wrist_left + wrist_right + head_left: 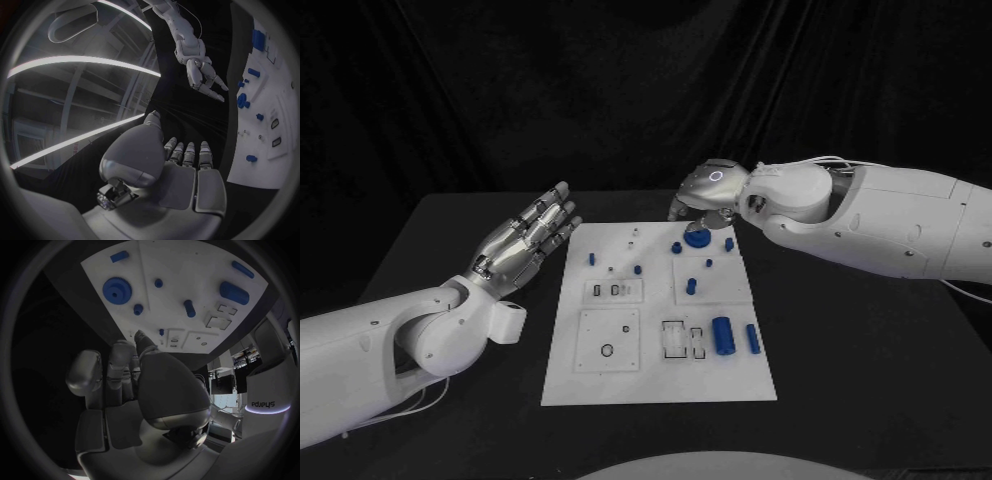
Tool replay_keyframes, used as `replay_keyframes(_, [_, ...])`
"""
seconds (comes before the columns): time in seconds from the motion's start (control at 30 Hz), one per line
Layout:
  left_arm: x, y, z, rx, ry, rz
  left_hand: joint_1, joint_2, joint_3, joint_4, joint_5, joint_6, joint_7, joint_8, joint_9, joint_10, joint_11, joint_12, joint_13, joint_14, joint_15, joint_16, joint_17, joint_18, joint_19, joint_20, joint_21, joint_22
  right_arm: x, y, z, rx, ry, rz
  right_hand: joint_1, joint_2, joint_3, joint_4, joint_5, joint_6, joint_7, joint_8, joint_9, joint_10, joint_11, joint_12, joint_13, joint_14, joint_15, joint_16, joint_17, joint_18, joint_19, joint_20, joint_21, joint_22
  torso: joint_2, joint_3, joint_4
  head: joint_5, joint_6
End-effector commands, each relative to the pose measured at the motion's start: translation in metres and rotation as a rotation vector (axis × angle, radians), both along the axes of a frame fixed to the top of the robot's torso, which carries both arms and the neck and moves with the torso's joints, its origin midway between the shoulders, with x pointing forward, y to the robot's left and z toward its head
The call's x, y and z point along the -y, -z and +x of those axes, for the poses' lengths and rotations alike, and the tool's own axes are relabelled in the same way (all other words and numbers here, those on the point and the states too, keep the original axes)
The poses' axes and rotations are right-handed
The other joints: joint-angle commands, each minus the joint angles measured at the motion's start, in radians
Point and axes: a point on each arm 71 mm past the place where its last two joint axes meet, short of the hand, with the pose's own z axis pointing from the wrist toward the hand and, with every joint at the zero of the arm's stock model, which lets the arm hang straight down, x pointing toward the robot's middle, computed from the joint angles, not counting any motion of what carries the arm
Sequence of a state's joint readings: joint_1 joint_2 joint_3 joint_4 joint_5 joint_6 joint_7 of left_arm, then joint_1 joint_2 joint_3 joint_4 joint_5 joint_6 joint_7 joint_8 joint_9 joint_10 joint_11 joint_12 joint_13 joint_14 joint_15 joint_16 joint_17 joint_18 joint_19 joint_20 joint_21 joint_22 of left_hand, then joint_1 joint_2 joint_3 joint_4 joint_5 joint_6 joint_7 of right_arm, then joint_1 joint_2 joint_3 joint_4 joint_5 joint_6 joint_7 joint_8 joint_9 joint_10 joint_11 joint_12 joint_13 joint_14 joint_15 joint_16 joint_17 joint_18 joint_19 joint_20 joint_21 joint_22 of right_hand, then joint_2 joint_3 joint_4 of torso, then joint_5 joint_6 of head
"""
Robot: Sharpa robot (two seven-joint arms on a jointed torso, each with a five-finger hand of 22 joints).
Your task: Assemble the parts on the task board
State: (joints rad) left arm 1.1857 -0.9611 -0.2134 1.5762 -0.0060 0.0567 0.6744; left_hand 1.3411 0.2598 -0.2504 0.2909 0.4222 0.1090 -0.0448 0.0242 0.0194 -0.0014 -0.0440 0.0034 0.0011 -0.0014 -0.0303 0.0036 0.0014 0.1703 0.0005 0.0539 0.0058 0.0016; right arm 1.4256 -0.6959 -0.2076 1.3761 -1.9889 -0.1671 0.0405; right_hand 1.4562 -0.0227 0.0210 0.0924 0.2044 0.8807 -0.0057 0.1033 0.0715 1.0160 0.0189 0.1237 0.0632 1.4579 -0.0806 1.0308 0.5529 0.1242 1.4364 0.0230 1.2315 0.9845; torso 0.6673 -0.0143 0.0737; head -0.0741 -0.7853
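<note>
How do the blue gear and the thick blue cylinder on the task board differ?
The blue gear is a flat toothed disc; the thick blue cylinder is a smooth rod lying on its side. The gear sits at the task board's far edge by the right hand; the cylinder lies nearer the robot. Both are blue and unheld.

Head view, upper centre: right hand covers the far right corner of the task board; its fingertips can be made out. Blue gear half tucked beneath it. Small dark slots mid-board too small to read.
</note>
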Motion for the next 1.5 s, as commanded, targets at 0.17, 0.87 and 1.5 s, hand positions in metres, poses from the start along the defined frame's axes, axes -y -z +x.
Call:
replay_keyframes(0.17, [0.0,-0.006,0.0,0.048,0.007,-0.038,0.009,-0.001,0.007,-0.001,0.009,0.003,-0.007,-0.003,-0.001,0.001,-0.001,-0.003,-0.001,0.001,-0.025,-0.004,-0.001,0.005,0.0,-0.002,-0.006,-0.002,0.0,0.009,0.003,0.012,0.0,-0.017,-0.003,-0.007,0.009,0.002,-0.002,-0.007,-0.001,-0.006,-0.001,0.005,-0.002,-0.003,0.002,-0.001,-0.006,0.009,0.009,-0.016,-0.003,-0.006,0.009,0.007,0.023,-0.0047,0.0148,-0.006,0.013])
replay_keyframes(0.87, [-0.001,-0.005,0.003,0.05,0.014,-0.042,0.034,-0.001,0.017,-0.01,0.05,0.004,0.001,-0.002,0.0,0.001,0.008,-0.003,-0.001,0.001,-0.011,-0.004,-0.001,0.003,0.0,0.007,-0.006,-0.002,0.002,0.033,0.011,-0.016,-0.012,-0.023,-0.004,-0.017,0.035,0.005,0.005,0.01,0.013,-0.005,0.001,0.009,0.002,-0.019,0.001,-0.002,-0.003,0.025,0.028,-0.02,-0.005,-0.003,0.025,0.036,0.034,-0.0113,0.017,-0.012,0.02])
replay_keyframes(1.5, [-0.001,-0.004,0.005,0.047,0.039,-0.057,0.056,-0.006,0.028,-0.022,0.095,0.008,0.009,-0.001,0.001,0.001,0.009,-0.003,-0.001,0.001,0.0,-0.004,-0.001,0.0,0.0,0.018,-0.006,-0.002,0.006,0.053,0.016,-0.021,-0.025,0.024,0.006,-0.027,0.122,0.009,0.065,0.065,0.007,0.004,0.015,-0.004,0.012,-0.054,0.0,-0.016,0.003,0.016,0.008,-0.022,-0.019,0.004,0.035,0.062,0.024,-0.0139,0.017,-0.005,-0.015])
